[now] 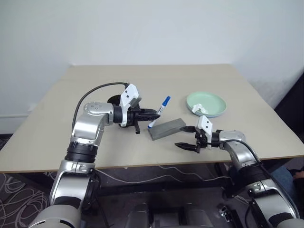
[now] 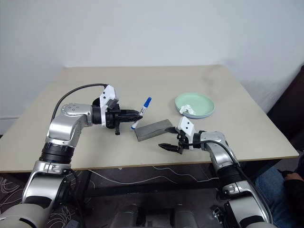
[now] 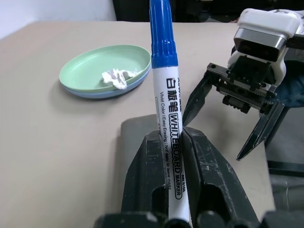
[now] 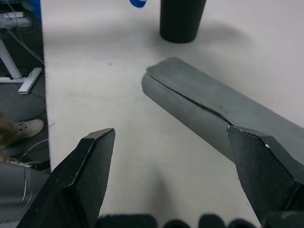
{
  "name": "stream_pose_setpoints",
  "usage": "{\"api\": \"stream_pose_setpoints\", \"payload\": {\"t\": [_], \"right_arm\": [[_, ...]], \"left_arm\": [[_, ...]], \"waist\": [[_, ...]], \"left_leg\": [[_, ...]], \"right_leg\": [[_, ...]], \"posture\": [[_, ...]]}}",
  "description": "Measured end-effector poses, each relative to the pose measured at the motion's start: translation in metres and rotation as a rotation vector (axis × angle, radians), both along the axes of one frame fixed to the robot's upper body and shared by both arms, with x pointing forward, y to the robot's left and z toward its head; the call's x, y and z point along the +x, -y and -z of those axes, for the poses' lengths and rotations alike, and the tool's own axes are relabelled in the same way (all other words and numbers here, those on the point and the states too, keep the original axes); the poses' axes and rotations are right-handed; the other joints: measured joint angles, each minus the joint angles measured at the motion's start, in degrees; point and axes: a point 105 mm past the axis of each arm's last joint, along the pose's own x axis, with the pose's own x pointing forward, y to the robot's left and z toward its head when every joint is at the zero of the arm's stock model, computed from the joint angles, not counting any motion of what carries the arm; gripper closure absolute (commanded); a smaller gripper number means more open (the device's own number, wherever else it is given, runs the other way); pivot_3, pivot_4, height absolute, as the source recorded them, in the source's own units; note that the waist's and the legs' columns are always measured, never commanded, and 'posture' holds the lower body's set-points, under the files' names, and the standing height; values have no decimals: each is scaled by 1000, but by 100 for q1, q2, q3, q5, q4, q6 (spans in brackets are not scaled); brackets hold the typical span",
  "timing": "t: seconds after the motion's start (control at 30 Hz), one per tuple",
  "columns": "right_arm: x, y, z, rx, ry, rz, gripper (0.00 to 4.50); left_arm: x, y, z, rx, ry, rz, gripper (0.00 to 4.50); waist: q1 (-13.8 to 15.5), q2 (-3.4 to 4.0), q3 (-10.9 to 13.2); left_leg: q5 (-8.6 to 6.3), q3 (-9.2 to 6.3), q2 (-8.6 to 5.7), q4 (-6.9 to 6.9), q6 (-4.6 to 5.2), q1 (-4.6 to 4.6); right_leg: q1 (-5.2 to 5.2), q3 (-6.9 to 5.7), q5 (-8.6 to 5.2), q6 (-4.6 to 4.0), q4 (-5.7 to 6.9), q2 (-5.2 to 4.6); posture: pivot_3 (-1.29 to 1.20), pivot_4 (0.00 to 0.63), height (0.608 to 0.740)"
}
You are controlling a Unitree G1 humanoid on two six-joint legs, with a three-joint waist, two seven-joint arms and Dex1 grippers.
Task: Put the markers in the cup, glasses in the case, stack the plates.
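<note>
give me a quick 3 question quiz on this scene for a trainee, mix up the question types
1. True or false: the left gripper is shut on the blue-capped marker.
2. Multiple choice: the mint green plate is A) stacked on the light blue plate, B) under the grey case, C) inside the black cup.
3. Fill in: the right gripper stands ____ beside the case, with nothing held.

Key: 1 true; 2 A; 3 open.
</note>
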Motion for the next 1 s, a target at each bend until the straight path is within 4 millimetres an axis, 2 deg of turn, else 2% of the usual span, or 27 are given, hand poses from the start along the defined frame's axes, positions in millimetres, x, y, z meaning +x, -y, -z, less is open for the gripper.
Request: {"api": "stream_pose_setpoints", "payload": {"t": [0.23, 0.4, 0.63, 0.8, 1.0], "right_arm": [[-1, -3, -1, 7, 3, -6, 417], [-1, -3, -1, 8, 2, -6, 417], [-1, -4, -1, 8, 3, -6, 417], [-2, -4, -1, 8, 0, -5, 417], [-3, -4, 1, 6, -7, -7, 417]], "left_arm": [[1, 2, -5, -18, 15, -18, 4425], [11, -2, -18, -108, 67, -105, 4425], [34, -22, -44, -234, 250, -330, 4425], [44, -41, -61, -297, 390, -504, 4425], [49, -73, -53, -304, 461, -713, 4425]], "waist": [[-5, 2, 0], [-2, 1, 0], [1, 1, 0], [1, 1, 0], [1, 0, 0]], "left_leg": [[-1, 16, 23, -7, -1, -2], [-1, 21, 25, -24, -1, -2], [-2, 17, 26, -29, -6, -3], [-1, 28, 26, -29, -9, -4], [-1, 43, 29, -28, -10, -4]], "right_leg": [[-10, -21, 11, -11, -11, -12], [-18, -31, 19, -23, -12, -16], [-18, -40, 26, -34, -13, -16], [-13, -31, 24, -31, -27, -14], [-16, -25, 25, -30, -29, -15]], "posture": [[0, 0, 738], [0, 0, 738], [0, 0, 738], [0, 0, 738], [0, 0, 738]]}}
